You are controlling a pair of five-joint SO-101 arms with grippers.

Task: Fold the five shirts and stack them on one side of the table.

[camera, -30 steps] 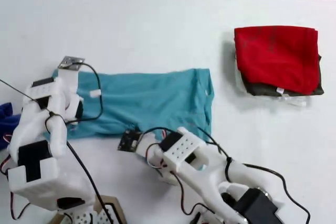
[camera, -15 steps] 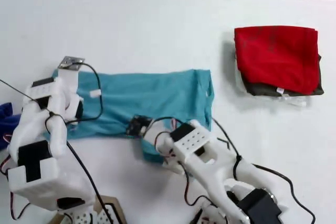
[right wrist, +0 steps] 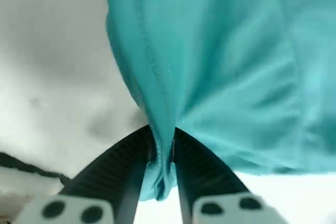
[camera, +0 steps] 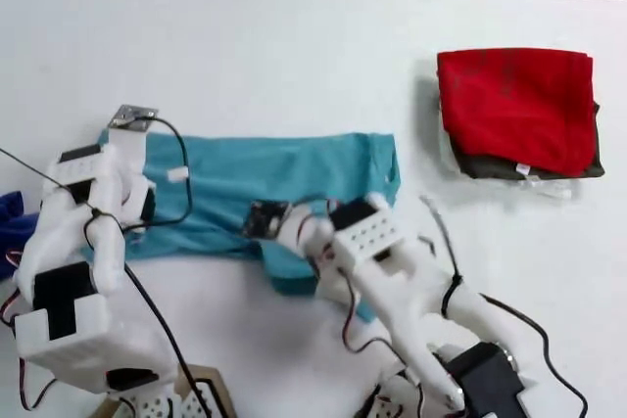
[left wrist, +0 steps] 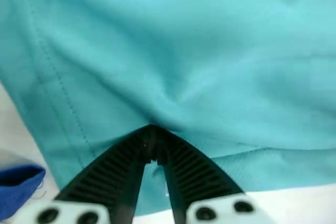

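A teal shirt (camera: 284,178) lies spread across the middle of the white table (camera: 294,56). My left gripper (left wrist: 154,156) is shut on the teal shirt (left wrist: 173,51) at its left end, where that arm (camera: 98,193) stands over the cloth. My right gripper (right wrist: 163,153) is shut on the teal shirt's (right wrist: 226,66) near edge and holds a fold of it lifted off the table, under the right arm (camera: 367,237). A stack of folded shirts with a red one (camera: 517,105) on top sits at the right side.
A blue cloth (camera: 8,214) lies at the table's left edge beside the left arm, and a corner of the blue cloth (left wrist: 18,184) shows in the left wrist view. Bare table stretches along the far side and between the teal shirt and the stack.
The right arm has moved away from me and to the right, pulling the shirt's near edge up and over the cloth. The left arm has kept still.
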